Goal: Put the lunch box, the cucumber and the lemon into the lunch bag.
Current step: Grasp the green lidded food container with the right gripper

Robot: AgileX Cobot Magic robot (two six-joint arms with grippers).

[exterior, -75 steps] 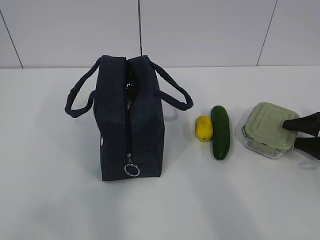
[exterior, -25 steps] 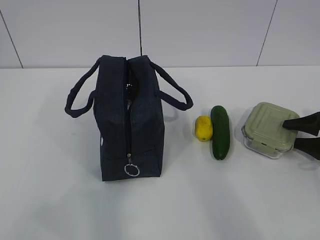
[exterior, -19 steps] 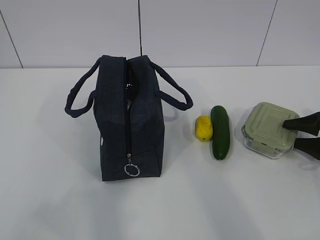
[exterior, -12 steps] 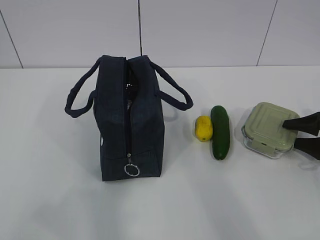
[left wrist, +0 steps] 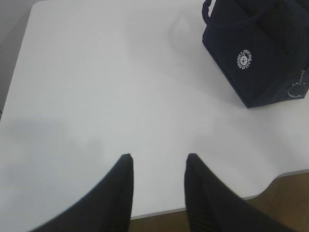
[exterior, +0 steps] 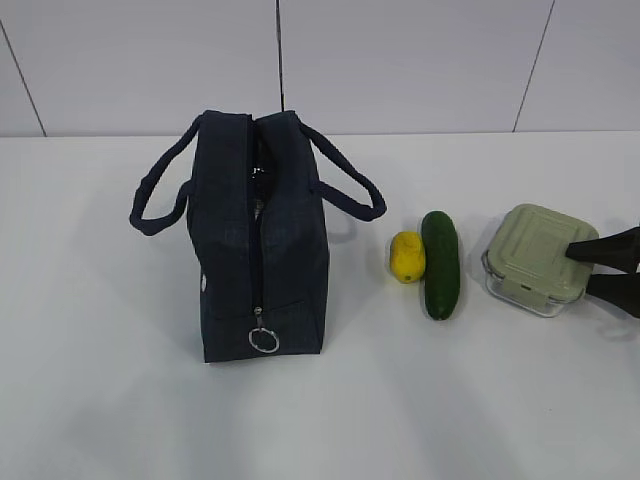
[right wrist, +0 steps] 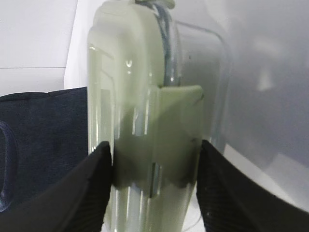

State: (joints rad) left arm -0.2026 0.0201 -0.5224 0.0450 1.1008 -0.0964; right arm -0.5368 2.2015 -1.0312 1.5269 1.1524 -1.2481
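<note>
The navy lunch bag stands left of centre, its top zipper open and the ring pull at the near end. To its right the yellow lemon lies against the dark green cucumber. At the far right sits the lunch box, clear glass with a sage-green lid. My right gripper reaches in from the right edge, one finger on the lid and one at the base. In the right wrist view both fingers of this gripper press the lunch box. My left gripper hangs open over bare table, away from the bag.
The white table has bare surface in front of and left of the bag. Its near edge runs just beneath my left fingers. A pale panelled wall closes the back. The bag's two loop handles splay out sideways.
The right gripper's fingers have closed in on the lunch box, and the box has shifted very slightly left. Bag, lemon and cucumber have not moved.
</note>
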